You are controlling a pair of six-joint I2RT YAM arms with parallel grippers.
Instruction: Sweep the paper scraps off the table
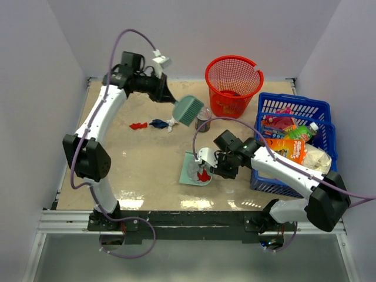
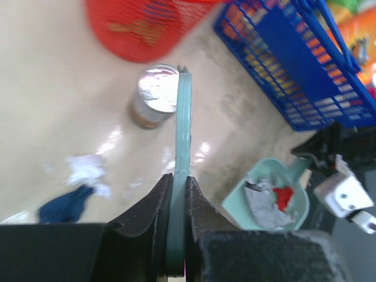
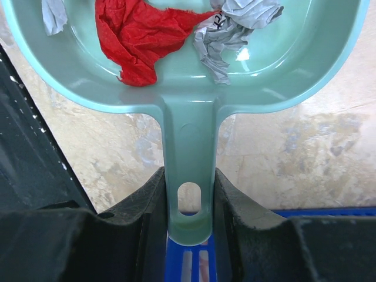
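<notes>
My left gripper point(image 1: 170, 98) is shut on the handle of a teal brush point(image 1: 189, 110), held above the table point(image 1: 141, 170) next to the tin can point(image 1: 204, 120); the brush shows edge-on in the left wrist view point(image 2: 183, 129). Red point(image 1: 138, 126), dark blue point(image 1: 158, 123) and white point(image 1: 172, 123) paper scraps lie on the table left of the brush. My right gripper point(image 1: 218, 164) is shut on the handle of a mint dustpan point(image 3: 187, 176) held just above the table, holding red point(image 3: 138, 36) and grey-white point(image 3: 232, 29) scraps.
A red mesh basket point(image 1: 234, 85) stands at the back, right of the can. A blue crate point(image 1: 294, 141) of packaged goods stands at the right, close behind my right arm. Lilac walls enclose the table.
</notes>
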